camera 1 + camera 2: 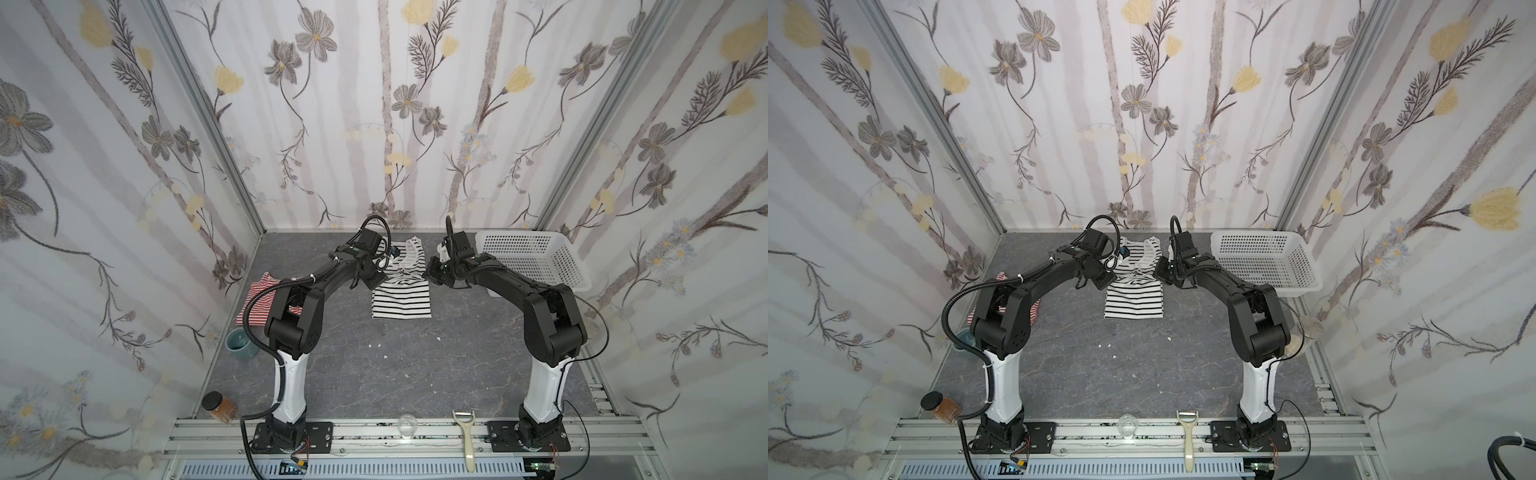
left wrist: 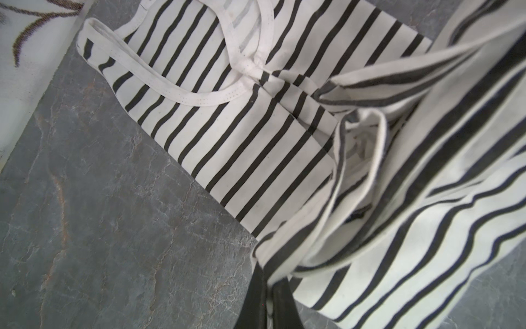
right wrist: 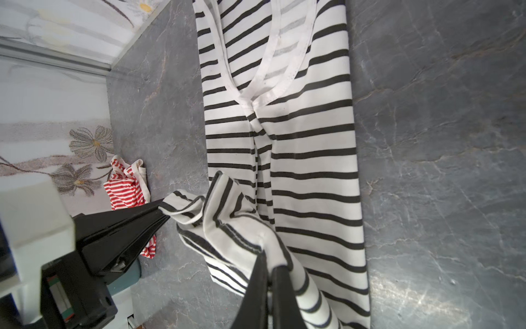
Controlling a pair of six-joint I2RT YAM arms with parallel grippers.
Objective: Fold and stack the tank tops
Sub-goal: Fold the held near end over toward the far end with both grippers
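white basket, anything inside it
Nothing shows inside the white basket; its perforated floor looks bare. The right arm covers its near left corner in both top views, so that part cannot be checked.

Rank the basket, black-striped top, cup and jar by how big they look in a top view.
1. basket
2. black-striped top
3. cup and jar: they look about alike, and the jar sits nearer the camera, so I won't rank them.
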